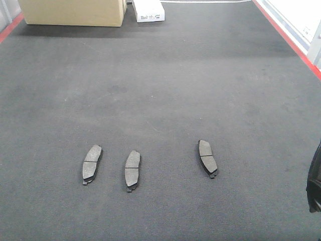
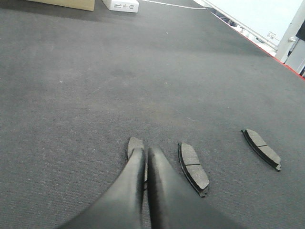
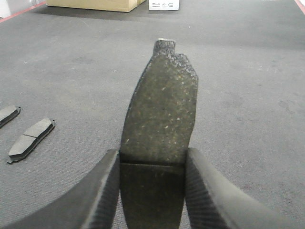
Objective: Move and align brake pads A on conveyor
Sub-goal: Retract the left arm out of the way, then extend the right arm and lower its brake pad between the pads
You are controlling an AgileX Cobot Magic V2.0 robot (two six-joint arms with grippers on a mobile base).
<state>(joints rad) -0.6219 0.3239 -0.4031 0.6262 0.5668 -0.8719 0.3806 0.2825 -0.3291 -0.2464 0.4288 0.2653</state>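
Fingers clamp brake pad above conveyor, red edges distant

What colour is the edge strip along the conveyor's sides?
Red, clearest in the exterior front-facing view along the conveyor right edge strip.

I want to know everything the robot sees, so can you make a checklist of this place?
Surface: dark grey belt, red edges.
Job's things: three pads lie in a row, left, middle, right; a fourth pad is in the right claw.
Clutter: cardboard box and white box at the far end.
Claws: left claw shut, empty, held up short of the pads; right claw shut on the fourth pad.
Cables: a thin white one at the far end.
Surroundings: pale wall past the red edge.
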